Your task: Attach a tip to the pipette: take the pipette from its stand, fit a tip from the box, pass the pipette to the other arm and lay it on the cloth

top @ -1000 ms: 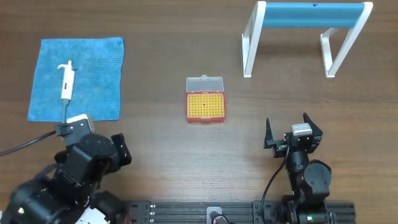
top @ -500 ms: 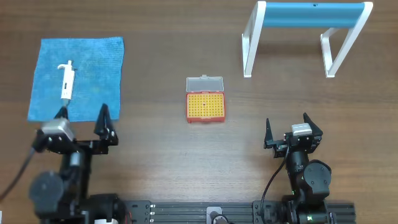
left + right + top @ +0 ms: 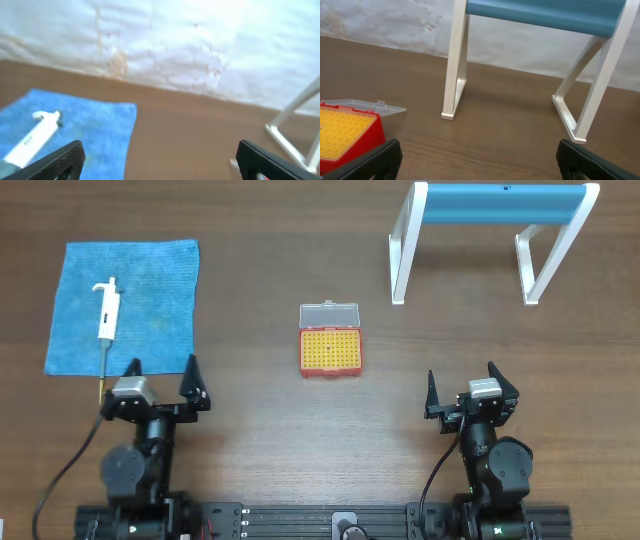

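Observation:
The white pipette point(image 3: 105, 313) lies on the blue cloth point(image 3: 150, 280) at the far left, its thin yellow tip reaching past the cloth's near edge; it also shows as the pipette point(image 3: 32, 141) on the cloth point(image 3: 95, 130). My left gripper point(image 3: 160, 372) stands open just near of the cloth, holding nothing. The tip box point(image 3: 330, 351), red with yellow tips and its clear lid folded back, sits mid-table; the tip box point(image 3: 345, 131) lies to the left of my right gripper. My right gripper point(image 3: 461, 378) is open and empty at the near right. The white stand with a blue bar point(image 3: 500, 205) is at the far right.
The stand point(image 3: 540, 15) has two white legs resting on the table, one leg point(image 3: 454, 70) ahead of the right gripper. A white wall rises behind the table's far edge. Bare wood lies between the cloth, box and stand.
The left arm has swung from a turned-away pose to face up the table, and its open gripper has moved forward, ending just near of the cloth. The right arm has kept still.

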### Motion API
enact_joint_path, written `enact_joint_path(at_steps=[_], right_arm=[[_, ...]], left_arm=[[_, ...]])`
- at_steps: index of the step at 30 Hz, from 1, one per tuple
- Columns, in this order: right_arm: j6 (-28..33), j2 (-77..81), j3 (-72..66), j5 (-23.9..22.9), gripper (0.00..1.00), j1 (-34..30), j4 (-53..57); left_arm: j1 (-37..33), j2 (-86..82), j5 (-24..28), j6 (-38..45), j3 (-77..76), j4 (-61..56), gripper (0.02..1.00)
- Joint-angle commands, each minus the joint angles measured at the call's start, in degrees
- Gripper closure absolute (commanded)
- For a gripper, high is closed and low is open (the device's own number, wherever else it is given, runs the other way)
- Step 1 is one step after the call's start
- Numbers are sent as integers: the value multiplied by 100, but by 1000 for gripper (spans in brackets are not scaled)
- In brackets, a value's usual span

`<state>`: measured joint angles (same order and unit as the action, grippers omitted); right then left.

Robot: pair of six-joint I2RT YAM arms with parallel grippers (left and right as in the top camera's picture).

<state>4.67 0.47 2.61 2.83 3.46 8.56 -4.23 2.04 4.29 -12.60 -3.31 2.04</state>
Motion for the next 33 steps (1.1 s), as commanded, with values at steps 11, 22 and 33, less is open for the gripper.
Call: enact_joint_path(at_steps=[11, 22, 33], right_arm=[[50, -42, -46, -87, 3, 33, -26], [50, -42, -46, -87, 3, 33, -26], [50, -42, -46, -87, 3, 33, -26]], left_arm=[[46, -186, -85, -63, 299, 240, 38], [46, -186, -85, -63, 299, 240, 36], [46, -186, -85, -63, 299, 240, 38]])
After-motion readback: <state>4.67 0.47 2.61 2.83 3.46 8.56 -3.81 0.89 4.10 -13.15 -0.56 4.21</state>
